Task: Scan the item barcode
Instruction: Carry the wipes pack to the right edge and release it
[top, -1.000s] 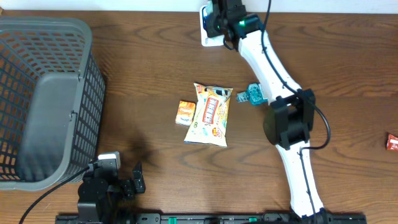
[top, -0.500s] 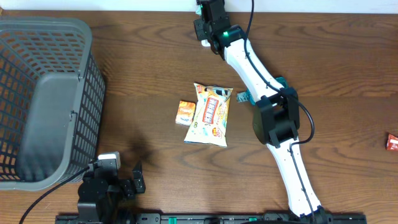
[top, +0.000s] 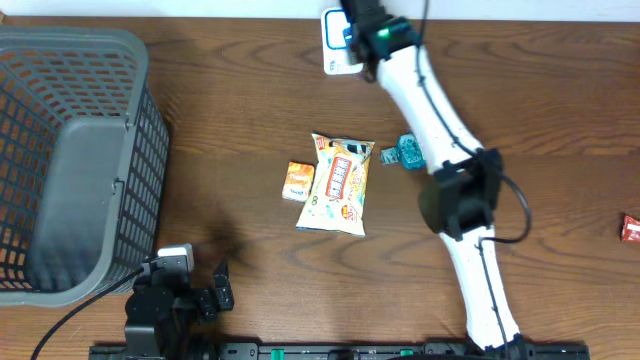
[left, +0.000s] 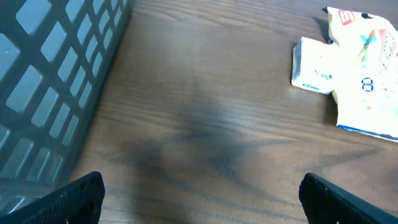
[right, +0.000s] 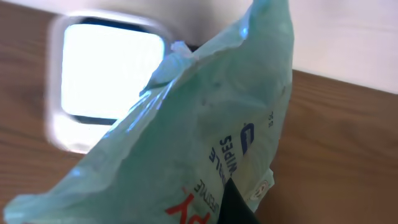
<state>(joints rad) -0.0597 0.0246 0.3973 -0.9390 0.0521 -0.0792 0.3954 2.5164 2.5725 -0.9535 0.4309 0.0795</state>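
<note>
By the table's near edge, the left gripper (left: 200, 198) idles with jaws wide and empty. At the far edge, the right gripper (top: 362, 25), clamped on the green wipes packet (right: 211, 137), has swung back rightward, uncovering the scanner (top: 335, 52). It is likely carrying the packet away.

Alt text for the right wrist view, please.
A pale green wipes packet fills the frame, held close to the camera in front of a bright white-framed scanner window. Brown wooden table lies beneath, with a white wall behind.
</note>
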